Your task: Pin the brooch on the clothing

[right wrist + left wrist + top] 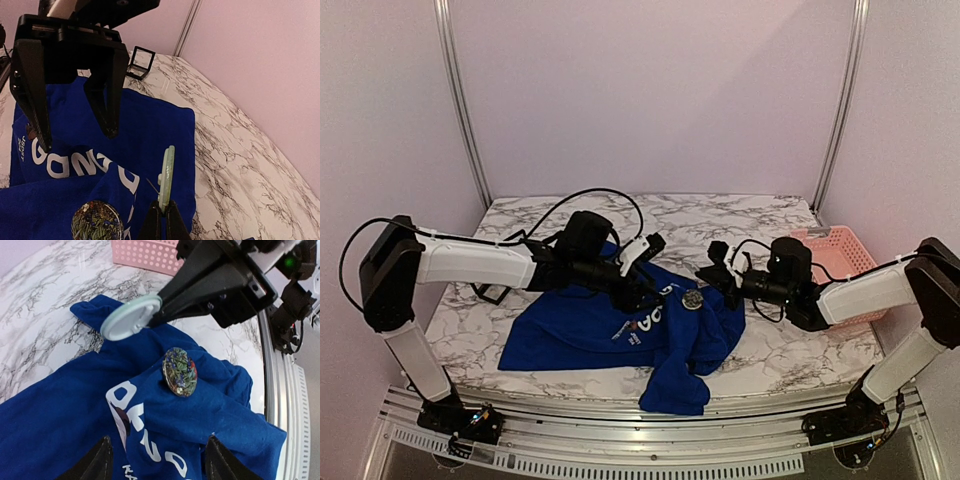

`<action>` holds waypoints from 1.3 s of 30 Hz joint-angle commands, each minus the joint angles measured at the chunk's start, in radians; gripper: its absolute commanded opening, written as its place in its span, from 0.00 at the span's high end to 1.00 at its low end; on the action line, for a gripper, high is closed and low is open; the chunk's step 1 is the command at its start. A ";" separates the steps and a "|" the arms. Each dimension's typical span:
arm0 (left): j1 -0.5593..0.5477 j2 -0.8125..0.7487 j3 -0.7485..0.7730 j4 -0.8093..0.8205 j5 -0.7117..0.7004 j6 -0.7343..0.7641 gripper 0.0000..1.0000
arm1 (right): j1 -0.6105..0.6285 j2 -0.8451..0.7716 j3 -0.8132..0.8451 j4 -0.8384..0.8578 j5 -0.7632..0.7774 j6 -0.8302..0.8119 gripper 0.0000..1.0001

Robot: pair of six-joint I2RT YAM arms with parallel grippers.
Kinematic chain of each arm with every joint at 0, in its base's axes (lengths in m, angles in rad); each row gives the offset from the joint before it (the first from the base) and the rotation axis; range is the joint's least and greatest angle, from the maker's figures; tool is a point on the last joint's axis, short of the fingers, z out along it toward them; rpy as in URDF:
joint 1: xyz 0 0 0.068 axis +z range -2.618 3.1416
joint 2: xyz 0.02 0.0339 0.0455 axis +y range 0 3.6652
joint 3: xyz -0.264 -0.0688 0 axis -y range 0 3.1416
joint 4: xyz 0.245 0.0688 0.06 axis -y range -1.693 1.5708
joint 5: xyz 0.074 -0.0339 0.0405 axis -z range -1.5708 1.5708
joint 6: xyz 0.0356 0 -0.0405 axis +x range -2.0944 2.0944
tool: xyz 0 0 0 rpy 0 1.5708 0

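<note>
The royal-blue T-shirt (590, 330) lies crumpled on the table, with white lettering showing. The brooch (180, 371), a small dark round piece with green-gold glints, sits on a raised fold of the shirt. It also shows in the top view (692, 299) and the right wrist view (97, 221). My left gripper (157, 452) is open, its fingers apart above the lettering. My right gripper (164, 209) is shut on a pale green disc (165, 172) with a thin pin on it. It holds the disc just above the shirt, beside the brooch.
A pink perforated basket (840, 255) stands at the right rear. A small black square frame (140, 62) lies on the marble beyond the shirt, at the left in the top view (490, 293). The shirt's lower edge hangs over the table's front edge.
</note>
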 commanded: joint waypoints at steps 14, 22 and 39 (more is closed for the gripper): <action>-0.025 0.084 -0.034 0.189 -0.045 -0.063 0.74 | 0.003 0.144 0.041 0.102 -0.111 -0.099 1.00; -0.030 0.093 -0.038 0.205 -0.071 -0.030 0.76 | 0.003 0.156 0.049 0.100 -0.107 -0.103 1.00; -0.078 -0.021 -0.069 0.129 0.073 0.079 1.00 | 0.063 0.053 -0.021 0.051 -0.036 -0.178 1.00</action>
